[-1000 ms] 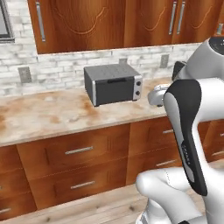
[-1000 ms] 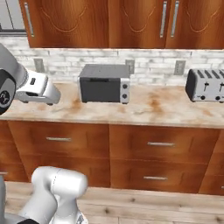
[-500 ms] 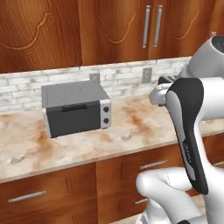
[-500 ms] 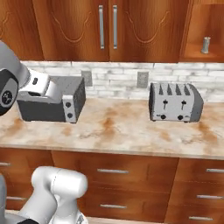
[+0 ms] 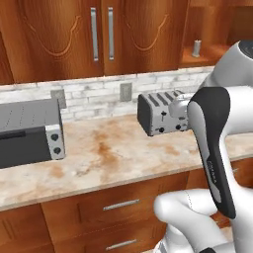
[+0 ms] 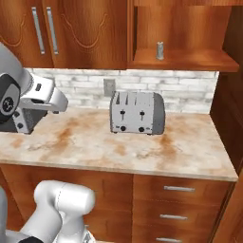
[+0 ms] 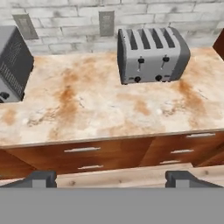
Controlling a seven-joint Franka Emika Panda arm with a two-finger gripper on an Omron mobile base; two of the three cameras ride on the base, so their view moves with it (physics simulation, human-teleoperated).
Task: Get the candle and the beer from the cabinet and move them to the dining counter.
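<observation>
The candle (image 6: 160,50) is a small grey cylinder with a narrower top. It stands upright on the shelf of the open cabinet (image 6: 180,60) at the upper right, and also appears as the candle (image 5: 196,48) in the left base view. The beer and the dining counter are out of view. My gripper (image 7: 111,179) is open with nothing between its fingertips (image 7: 41,178). It hangs in front of the counter edge, well below and left of the candle's shelf. The white hand (image 6: 45,97) sits at the left of the right base view.
A silver four-slot toaster (image 6: 137,113) stands on the marble counter (image 6: 180,152) against the brick backsplash. A grey toaster oven (image 5: 27,133) sits further left. Closed cabinet doors with bar handles (image 5: 101,34) hang above. Drawers (image 7: 83,151) run below the counter.
The whole scene has slid left as the base drove right. The toaster oven moved to the left edge, and the toaster and open shelf with the candle came into view. The gripper stayed open.
</observation>
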